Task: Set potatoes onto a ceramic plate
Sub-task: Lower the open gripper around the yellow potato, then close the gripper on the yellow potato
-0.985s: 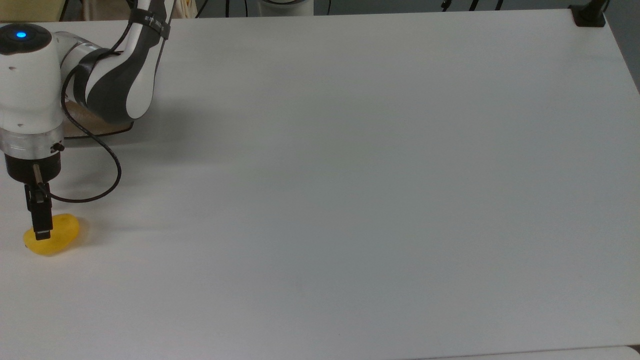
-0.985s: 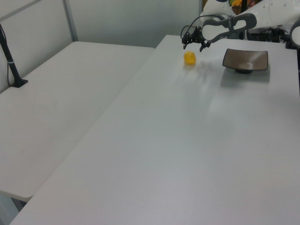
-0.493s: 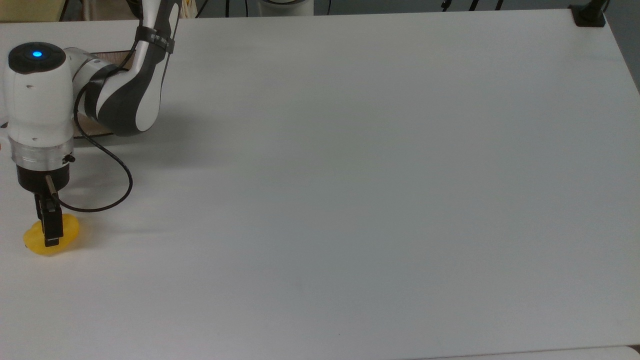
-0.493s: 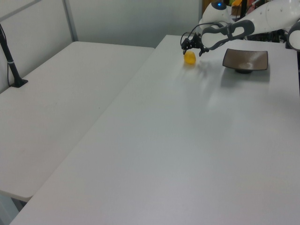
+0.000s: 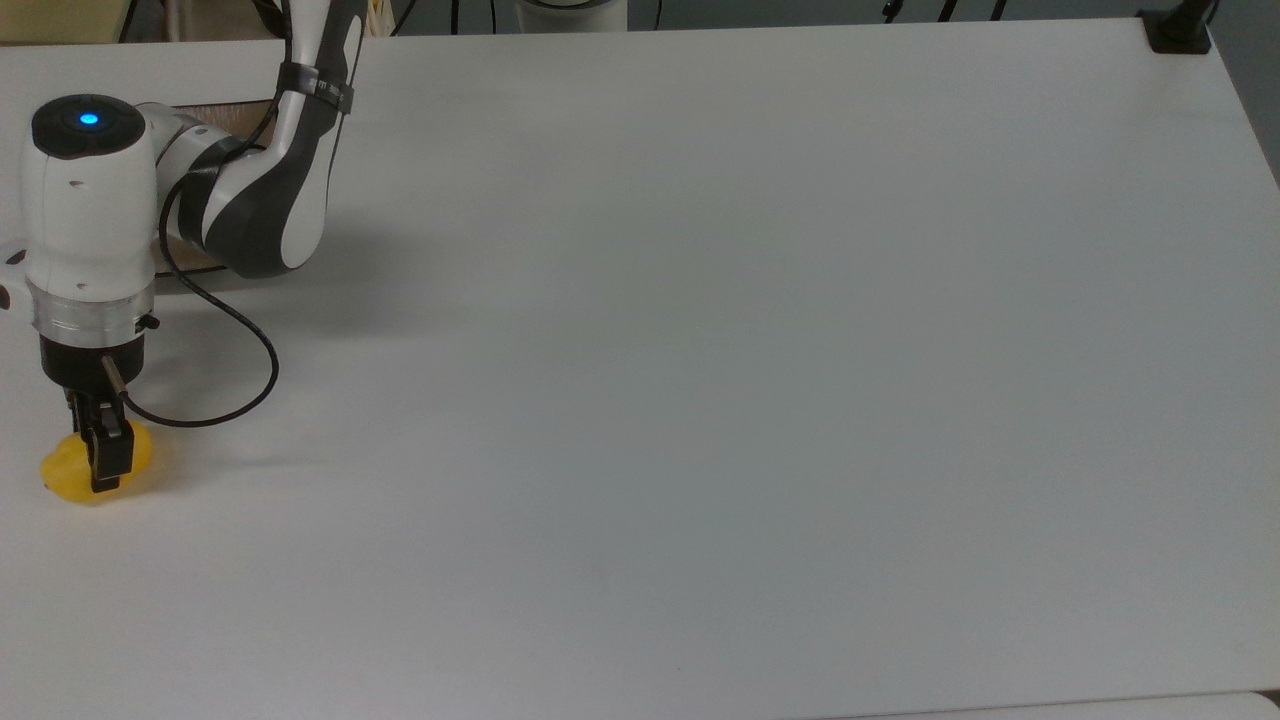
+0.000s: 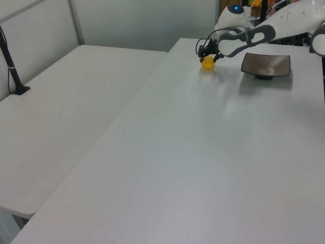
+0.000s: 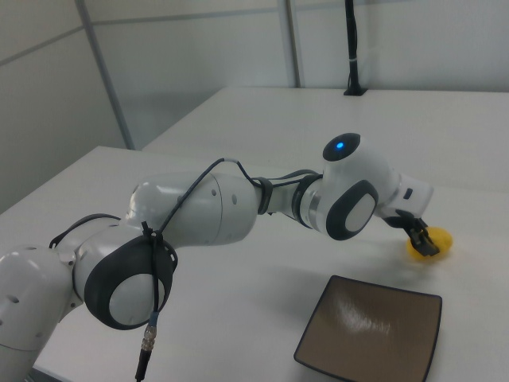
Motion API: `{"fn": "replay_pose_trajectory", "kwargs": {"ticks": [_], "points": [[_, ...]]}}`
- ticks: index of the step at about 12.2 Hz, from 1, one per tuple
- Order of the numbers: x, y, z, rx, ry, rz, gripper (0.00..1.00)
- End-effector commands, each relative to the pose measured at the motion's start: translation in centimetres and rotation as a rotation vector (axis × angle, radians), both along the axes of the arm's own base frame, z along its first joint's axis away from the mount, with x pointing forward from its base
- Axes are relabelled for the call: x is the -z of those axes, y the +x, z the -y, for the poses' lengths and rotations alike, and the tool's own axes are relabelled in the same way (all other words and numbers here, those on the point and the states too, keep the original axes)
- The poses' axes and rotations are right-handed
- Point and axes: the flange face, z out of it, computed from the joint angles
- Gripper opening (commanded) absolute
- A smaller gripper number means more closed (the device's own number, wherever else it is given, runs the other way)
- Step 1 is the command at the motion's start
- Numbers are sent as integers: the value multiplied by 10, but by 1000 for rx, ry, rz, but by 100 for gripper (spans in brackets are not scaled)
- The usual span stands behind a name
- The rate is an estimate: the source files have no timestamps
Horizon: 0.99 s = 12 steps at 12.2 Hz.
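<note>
1. In the top view, the gripper (image 5: 103, 470) sat down over the potato (image 5: 70, 476) near the top view's left edge, on the white table (image 5: 700, 400). One dark finger (image 5: 110, 455) crossed the potato's middle.
2. The fingers straddled the potato at its sides, but I could not tell whether they pressed on it or stood clear.
3. The right view showed most of the plate (image 7: 374, 330): square, brown, glossy, bare inside. It lay near the potato (image 7: 433, 241) but apart from it, with the gripper (image 7: 421, 239) at the potato's near side.
4. The top view hid most of the plate (image 5: 185, 262) under the arm (image 5: 270, 190); only thin brown slivers showed.
5. In the left view, the potato (image 6: 207, 63) lay on the table to the left view's left of the plate (image 6: 266, 64), with the gripper (image 6: 208, 53) on top of it, too small to read.
6. A black cable (image 5: 230, 390) looped from the wrist across the table in the top view.
</note>
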Motion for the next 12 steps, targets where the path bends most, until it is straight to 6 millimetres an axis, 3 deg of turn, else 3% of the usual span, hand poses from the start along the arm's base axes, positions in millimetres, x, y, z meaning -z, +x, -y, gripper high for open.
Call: {"fn": "replay_pose_trajectory", "kwargs": {"ticks": [1,2,4,5,9,12], "points": [[3,4,-5,-55,-36,0,32],[4,4,-5,-57,-37,-4,24],[-1,3,-5,-55,-37,-1,22],[-15,1,-7,-55,-39,9,22],[-76,-14,-24,-62,-27,22,22],[-152,-34,-38,-67,18,-37,22]]}}
